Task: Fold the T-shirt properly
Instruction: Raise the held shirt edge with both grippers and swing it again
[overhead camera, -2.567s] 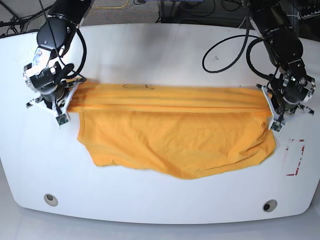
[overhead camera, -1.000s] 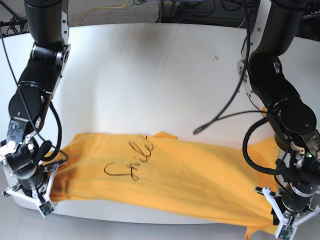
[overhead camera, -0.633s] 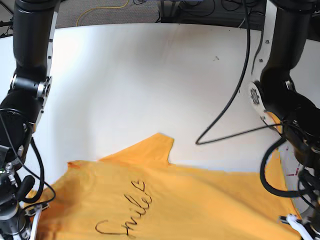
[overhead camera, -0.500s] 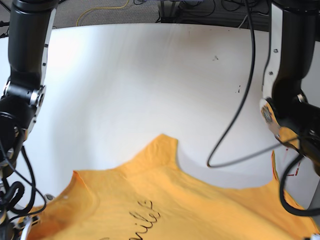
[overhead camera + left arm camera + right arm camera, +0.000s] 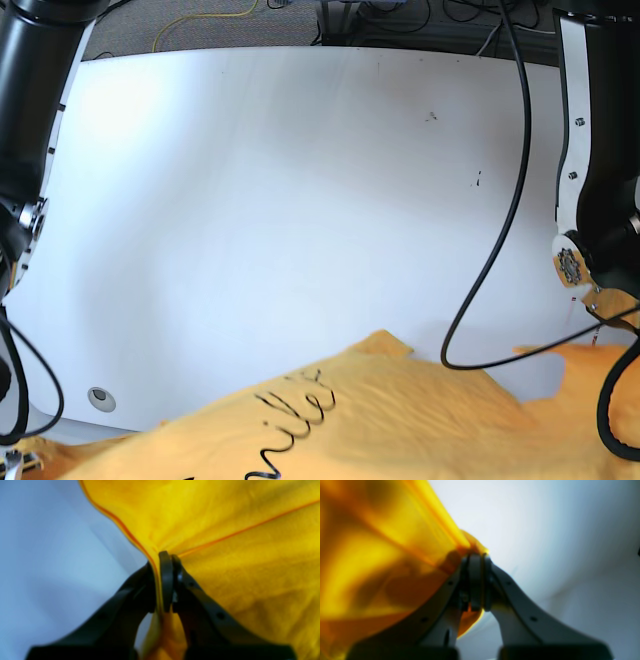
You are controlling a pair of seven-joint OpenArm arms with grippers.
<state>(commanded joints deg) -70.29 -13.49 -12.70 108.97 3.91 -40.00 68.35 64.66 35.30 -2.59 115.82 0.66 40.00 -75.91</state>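
The left gripper [image 5: 162, 580] is clamped on a hemmed edge of the T-shirt [image 5: 400, 425]; the right gripper [image 5: 475, 580] pinches another edge. The shirt hangs lifted at the table's [image 5: 300, 180] near edge; beyond it the white top lies bare to the far rim.

Both wrist views were soft and blurred. In the base view the T-shirt [image 5: 400, 420] ran off the bottom edge, its black lettering [image 5: 290, 425] cut partway, and neither gripper showed there. The left arm [image 5: 595, 200] and right arm [image 5: 25, 150] were cropped at the frame's sides.
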